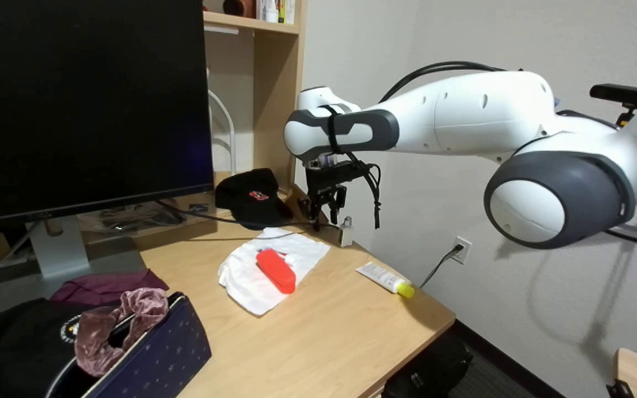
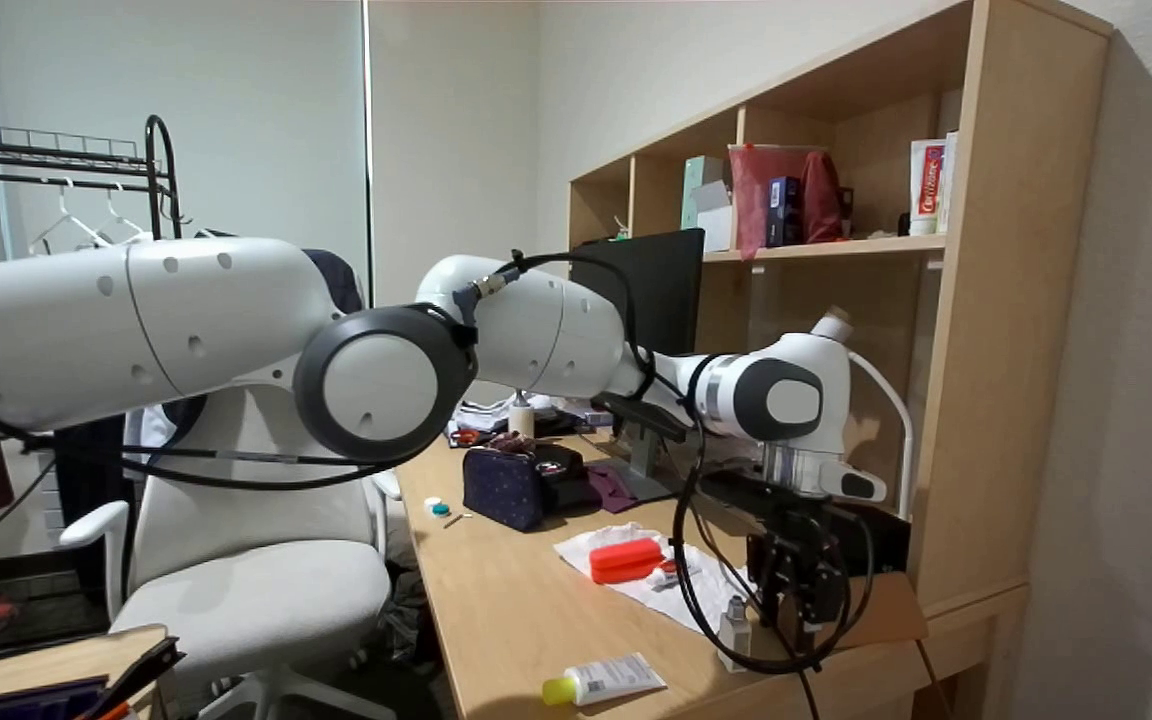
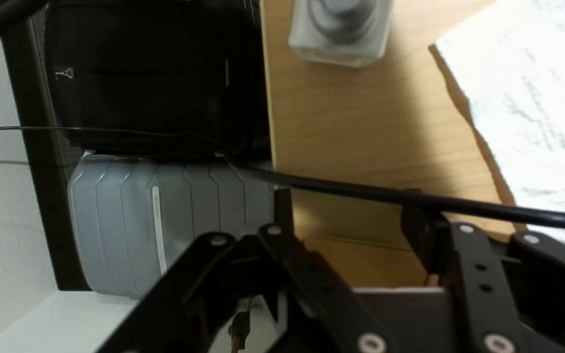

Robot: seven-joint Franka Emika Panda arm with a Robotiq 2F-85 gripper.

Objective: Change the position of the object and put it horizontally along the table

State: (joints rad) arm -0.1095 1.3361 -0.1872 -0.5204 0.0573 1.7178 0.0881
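Observation:
The task's object is not named. A small clear bottle with a grey top (image 1: 346, 232) stands upright near the edge of the tan table (image 1: 296, 348). The bottle also shows in an exterior view (image 2: 734, 635) and at the top of the wrist view (image 3: 341, 29), cut off by the frame. My gripper (image 3: 348, 201) is open with nothing between its fingers. In an exterior view my gripper (image 1: 325, 218) hangs beside and behind the bottle, apart from it. A white tube with a yellow-green cap (image 1: 382, 277) lies flat near the table's edge.
A red case (image 1: 276, 271) lies on a white cloth (image 1: 252, 293). A black cable (image 3: 361, 190) crosses at my fingertips. A black cap (image 1: 255, 199), a monitor (image 1: 86, 110), a dark blue pouch (image 1: 169, 354) and a wooden shelf (image 2: 1016, 300) stand around the table.

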